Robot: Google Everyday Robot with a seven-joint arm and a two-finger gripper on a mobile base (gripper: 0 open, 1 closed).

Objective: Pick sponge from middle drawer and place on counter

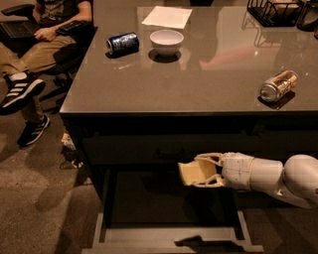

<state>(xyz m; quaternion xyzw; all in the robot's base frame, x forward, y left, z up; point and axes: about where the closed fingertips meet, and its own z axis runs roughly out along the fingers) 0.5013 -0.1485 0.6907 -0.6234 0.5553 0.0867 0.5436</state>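
Observation:
My gripper [201, 170] reaches in from the right on a white arm and is shut on the pale-yellow sponge [189, 173]. It holds the sponge in the air above the open middle drawer [169, 237], whose dark interior lies below. The sponge hangs in front of the closed upper drawer front, level with its bottom edge. The glossy grey-brown counter [198, 79] spreads above.
On the counter lie a blue can [122, 43] on its side, a white bowl [166, 41], a white paper sheet [167, 17], a tan can [278, 85] on its side and a black wire basket [276, 10]. A seated person [35, 44] is at the left.

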